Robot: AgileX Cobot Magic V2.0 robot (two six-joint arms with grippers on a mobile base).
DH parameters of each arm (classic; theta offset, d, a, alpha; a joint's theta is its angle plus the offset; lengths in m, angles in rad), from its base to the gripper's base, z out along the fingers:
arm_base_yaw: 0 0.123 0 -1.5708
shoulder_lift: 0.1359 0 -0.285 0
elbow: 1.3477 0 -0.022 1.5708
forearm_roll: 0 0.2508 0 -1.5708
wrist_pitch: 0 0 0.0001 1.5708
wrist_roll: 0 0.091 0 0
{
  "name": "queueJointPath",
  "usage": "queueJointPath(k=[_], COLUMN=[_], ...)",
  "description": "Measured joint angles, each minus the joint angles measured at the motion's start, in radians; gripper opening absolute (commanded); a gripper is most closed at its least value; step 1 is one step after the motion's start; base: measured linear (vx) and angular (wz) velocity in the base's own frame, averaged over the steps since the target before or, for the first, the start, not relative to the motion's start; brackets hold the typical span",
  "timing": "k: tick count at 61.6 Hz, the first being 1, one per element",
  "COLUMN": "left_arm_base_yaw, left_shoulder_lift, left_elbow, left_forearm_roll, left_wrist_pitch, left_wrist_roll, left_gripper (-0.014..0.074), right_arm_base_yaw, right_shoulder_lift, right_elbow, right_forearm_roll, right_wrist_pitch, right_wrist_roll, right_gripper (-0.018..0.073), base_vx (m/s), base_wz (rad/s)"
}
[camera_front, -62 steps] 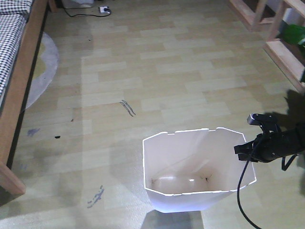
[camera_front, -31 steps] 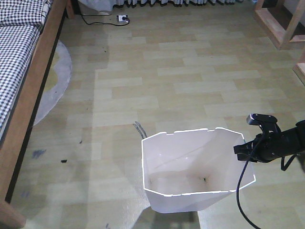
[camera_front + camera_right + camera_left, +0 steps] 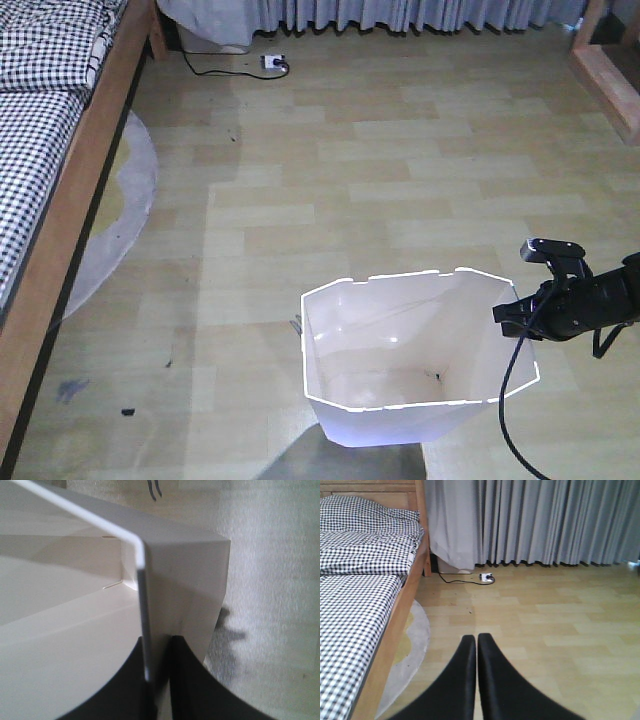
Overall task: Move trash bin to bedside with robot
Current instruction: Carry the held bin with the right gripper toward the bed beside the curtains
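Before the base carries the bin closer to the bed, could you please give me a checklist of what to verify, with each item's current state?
1. Right gripper shut on the bin at its rim: ok, one finger on each side of the wall.
2. Bin upright: ok.
3. Bin's base off the floor: cannot tell.
4. Left gripper shut and empty: ok.
5. Floor between bin and bed frame free of obstacles: ok, only a flat grey rug and small marks.
6. Black cable hanging beside the bin free of snags: cannot tell.
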Motion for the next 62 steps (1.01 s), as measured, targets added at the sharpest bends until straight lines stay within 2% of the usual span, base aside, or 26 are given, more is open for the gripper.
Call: queueJointPath(k=[33,62], left_arm_base_yaw=[0.000,0.000], left_shoulder_lift=[0.000,0.000], left_elbow=[0.000,0.000], left_forearm_roll=[0.000,0.000], left_wrist_pitch=[0.000,0.000], left_wrist_roll=[0.000,0.000], left_gripper=[-0.0006,-0.0006], right_arm_base_yaw=[0.000,0.000], right_shoulder_lift=[0.000,0.000], right_elbow=[0.000,0.000], right_forearm_roll=[0.000,0.001], right_wrist_pitch=[0.011,0.017], right_wrist_roll=[0.000,0.000], right_gripper=[-0.0006,-0.0006], base_vx=[0.46,0.48], base_wz=[0.17,0.01])
